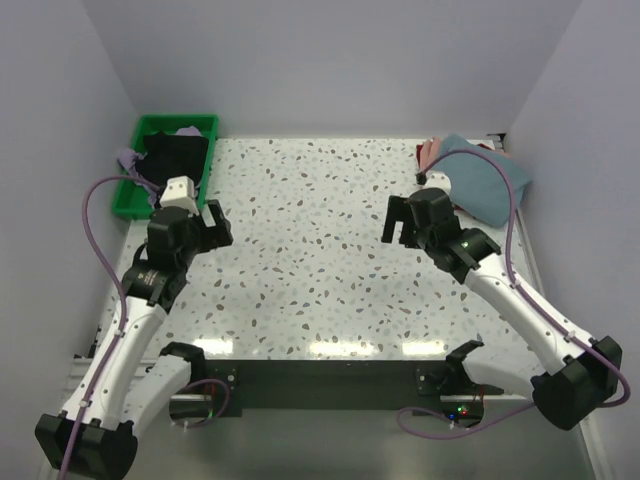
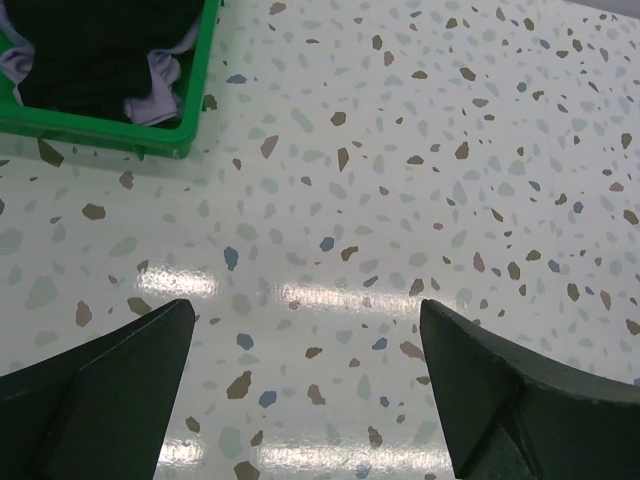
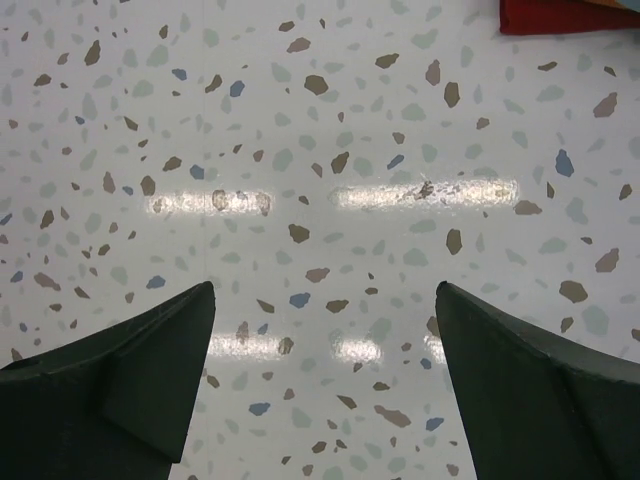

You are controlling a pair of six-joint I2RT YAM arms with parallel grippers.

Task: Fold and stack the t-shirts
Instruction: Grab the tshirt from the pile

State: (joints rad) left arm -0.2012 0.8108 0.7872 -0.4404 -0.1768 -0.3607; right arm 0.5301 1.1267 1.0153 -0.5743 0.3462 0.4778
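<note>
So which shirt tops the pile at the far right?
The teal-blue shirt; the pink one and red one only peek out at its edge.

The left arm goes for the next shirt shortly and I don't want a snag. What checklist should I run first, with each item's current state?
1. Left gripper open and empty: ok.
2. Right gripper open and empty: ok.
3. Shirts waiting in the green tray: ok, the black t-shirt and lavender t-shirt are there.
4. Table between the grippers free of cloth: ok.
5. Lavender t-shirt separate from the black one: cannot tell, they lie bunched together.
6. Stack at the far right square: cannot tell; the teal-blue t-shirt covers most of it, with the pink t-shirt peeking out.
</note>
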